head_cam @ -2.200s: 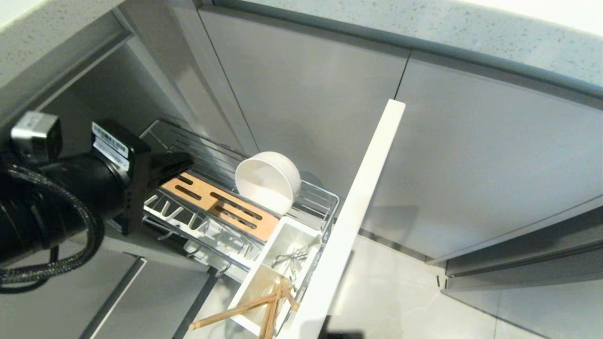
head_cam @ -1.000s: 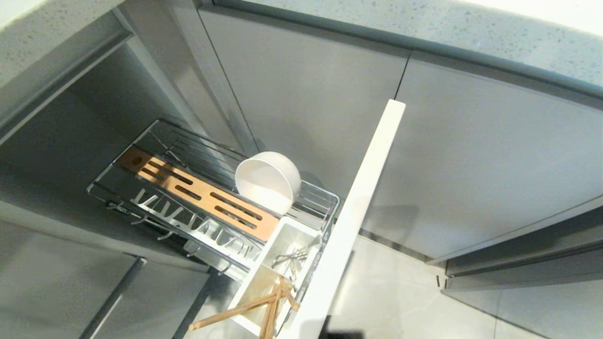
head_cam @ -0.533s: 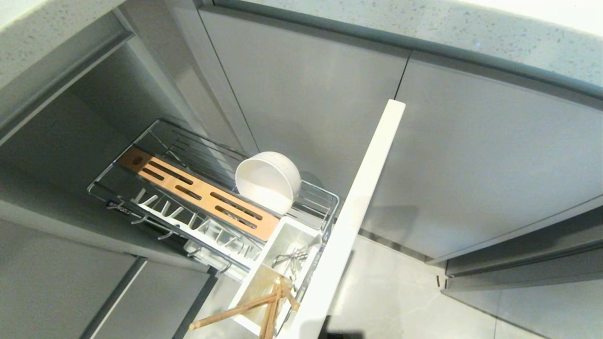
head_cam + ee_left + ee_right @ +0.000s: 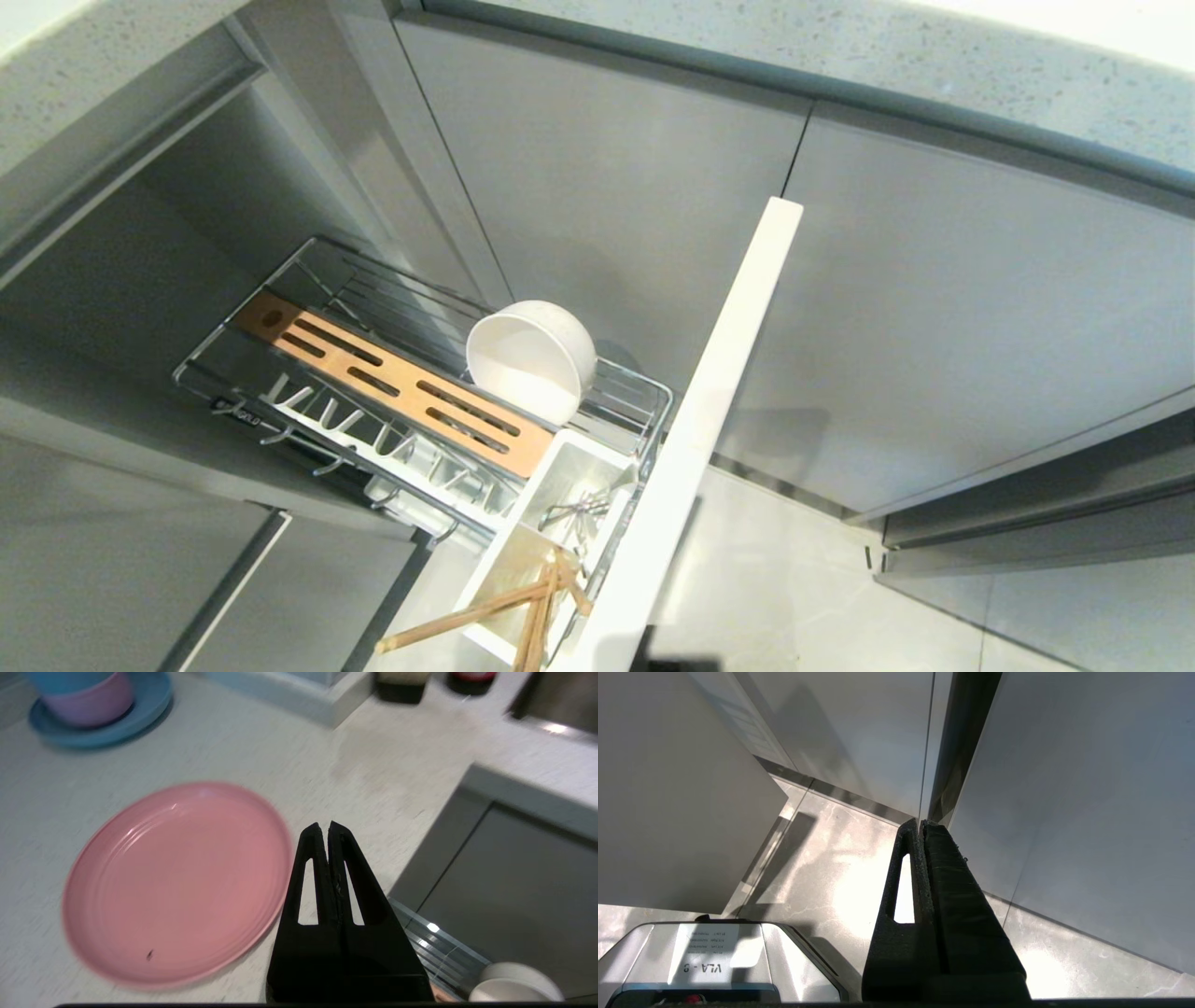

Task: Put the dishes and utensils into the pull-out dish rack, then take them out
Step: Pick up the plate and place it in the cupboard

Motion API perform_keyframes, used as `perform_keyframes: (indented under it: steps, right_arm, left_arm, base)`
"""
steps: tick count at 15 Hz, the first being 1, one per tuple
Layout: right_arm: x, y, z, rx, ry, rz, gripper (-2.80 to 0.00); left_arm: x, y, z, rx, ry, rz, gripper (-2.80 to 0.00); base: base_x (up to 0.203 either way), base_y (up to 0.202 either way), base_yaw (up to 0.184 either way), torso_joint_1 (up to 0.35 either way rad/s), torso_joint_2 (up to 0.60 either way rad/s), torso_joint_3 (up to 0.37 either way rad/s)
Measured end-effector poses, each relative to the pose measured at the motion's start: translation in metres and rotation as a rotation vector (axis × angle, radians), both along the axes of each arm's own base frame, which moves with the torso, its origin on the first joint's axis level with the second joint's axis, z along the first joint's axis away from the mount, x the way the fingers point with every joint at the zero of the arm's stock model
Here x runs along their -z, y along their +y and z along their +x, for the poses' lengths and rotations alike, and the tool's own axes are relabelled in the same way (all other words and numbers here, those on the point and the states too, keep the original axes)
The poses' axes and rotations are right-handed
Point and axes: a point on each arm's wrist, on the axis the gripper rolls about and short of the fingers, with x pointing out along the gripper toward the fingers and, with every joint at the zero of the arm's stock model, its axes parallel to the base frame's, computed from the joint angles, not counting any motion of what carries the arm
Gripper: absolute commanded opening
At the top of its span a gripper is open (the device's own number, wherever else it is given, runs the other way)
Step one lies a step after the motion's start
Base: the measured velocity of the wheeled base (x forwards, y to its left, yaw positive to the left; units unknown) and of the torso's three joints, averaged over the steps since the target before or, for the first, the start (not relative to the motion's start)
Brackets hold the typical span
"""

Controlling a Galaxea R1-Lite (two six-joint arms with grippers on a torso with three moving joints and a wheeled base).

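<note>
Left gripper (image 4: 324, 828) fingers pressed together, empty, above pink plate (image 4: 175, 882) on countertop (image 4: 364, 765); white bowl (image 4: 530, 359) sits in dish rack (image 4: 373, 373).

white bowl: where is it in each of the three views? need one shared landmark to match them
Head view: white bowl tipped on its side in the pull-out dish rack, beside the wooden board.
Left wrist view: only its rim shows at the picture's lower right corner, past the shut left gripper.
Right wrist view: not in it.
Shared landmark: the rack's chrome wires next to the bowl, in the head and left wrist views.
</note>
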Motion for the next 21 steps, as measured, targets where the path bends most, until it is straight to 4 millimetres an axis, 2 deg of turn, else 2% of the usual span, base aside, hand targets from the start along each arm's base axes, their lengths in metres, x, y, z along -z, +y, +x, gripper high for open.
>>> perform_keyframes:
  steps: [4,5,13,21]
  right_arm:
    - [0.000,0.000,0.000,0.000,0.000,0.000,-2.80]
    - [0.000,0.000,0.000,0.000,0.000,0.000,-2.80]
    - [0.000,0.000,0.000,0.000,0.000,0.000,-2.80]
    - [0.000,0.000,0.000,0.000,0.000,0.000,-2.80]
  left_arm:
    - [0.008,0.003,0.016,-0.124,0.139,-0.025,-2.80]
    - [0.010,0.004,0.020,-0.132,0.174,-0.035,0.00]
    - [0.010,0.011,0.052,-0.147,0.237,-0.051,0.00]
    - [0.003,0.026,0.111,-0.212,0.194,-0.163,0.00]
  base:
    - [0.000,0.000,0.000,0.000,0.00,0.000]
    - [0.000,0.000,0.000,0.000,0.00,0.000]
    - [0.000,0.000,0.000,0.000,0.00,0.000]
    - [0.000,0.000,0.000,0.000,0.00,0.000]
